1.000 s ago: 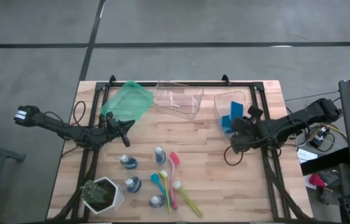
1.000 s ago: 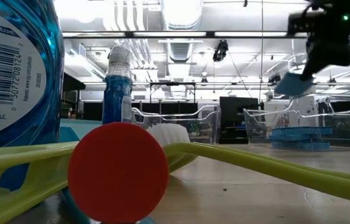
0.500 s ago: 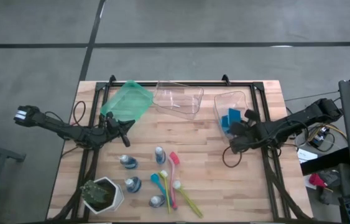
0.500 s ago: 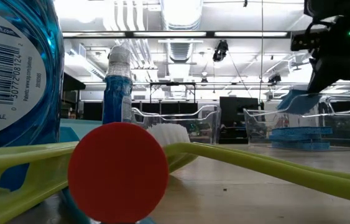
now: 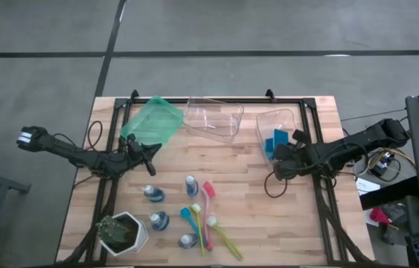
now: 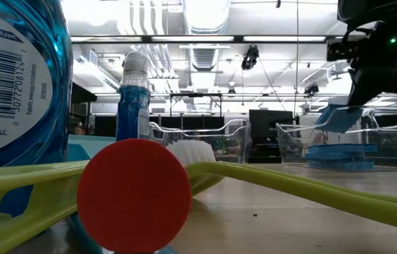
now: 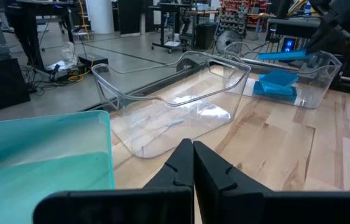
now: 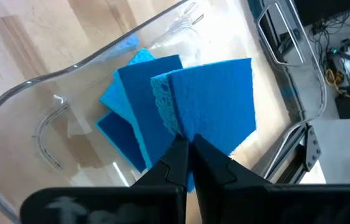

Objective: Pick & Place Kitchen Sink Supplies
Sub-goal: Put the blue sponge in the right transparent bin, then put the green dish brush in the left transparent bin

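A blue sponge [image 8: 215, 93] is pinched between the closed fingers of the right gripper [image 8: 184, 149] and held above the clear bin [image 5: 272, 123] at the right rear of the surface [image 5: 246, 186], where other blue sponges [image 8: 134, 118] are stacked. The left gripper [image 7: 193, 163], closed and empty, is held beside the green bin [image 5: 152, 119]. Bottles [image 5: 191, 184] and brushes [image 5: 210, 205] are laid at the front centre.

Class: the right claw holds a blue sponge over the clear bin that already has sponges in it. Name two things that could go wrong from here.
1. The right claw pinches the sponge only at one edge, above the bin. It might slip out early or land on the rim and fall outside.
2. The sponges already inside lie stacked askew. A new one dropped on top may slide or sit propped against the wall.
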You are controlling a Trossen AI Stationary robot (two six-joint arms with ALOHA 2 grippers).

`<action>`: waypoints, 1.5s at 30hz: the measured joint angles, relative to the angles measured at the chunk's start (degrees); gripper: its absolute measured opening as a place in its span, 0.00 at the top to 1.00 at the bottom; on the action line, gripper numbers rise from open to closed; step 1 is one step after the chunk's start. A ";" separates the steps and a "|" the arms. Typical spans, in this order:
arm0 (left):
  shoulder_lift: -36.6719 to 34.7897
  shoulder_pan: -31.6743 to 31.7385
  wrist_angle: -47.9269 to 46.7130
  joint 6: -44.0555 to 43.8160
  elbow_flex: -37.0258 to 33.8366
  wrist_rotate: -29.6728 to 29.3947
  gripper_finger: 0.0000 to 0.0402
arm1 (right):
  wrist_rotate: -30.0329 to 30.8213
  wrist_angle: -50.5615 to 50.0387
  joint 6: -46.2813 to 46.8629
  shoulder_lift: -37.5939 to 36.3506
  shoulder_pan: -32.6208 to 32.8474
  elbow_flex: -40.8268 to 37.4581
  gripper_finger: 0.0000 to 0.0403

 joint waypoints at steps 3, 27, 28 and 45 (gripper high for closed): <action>0.00 -0.02 0.00 -0.01 -0.01 0.01 1.00 | 0.00 0.00 0.00 0.00 -0.02 0.00 0.98; 0.00 -0.01 0.00 -0.02 -0.01 0.01 1.00 | 0.04 0.02 0.07 0.02 0.00 0.00 0.87; 0.00 -0.02 0.00 -0.02 0.00 0.00 1.00 | 0.04 0.07 0.15 0.02 0.00 -0.02 0.86; 0.00 0.00 -0.02 0.00 -0.02 0.00 1.00 | 0.24 -0.50 -1.78 -0.48 0.04 4.16 0.79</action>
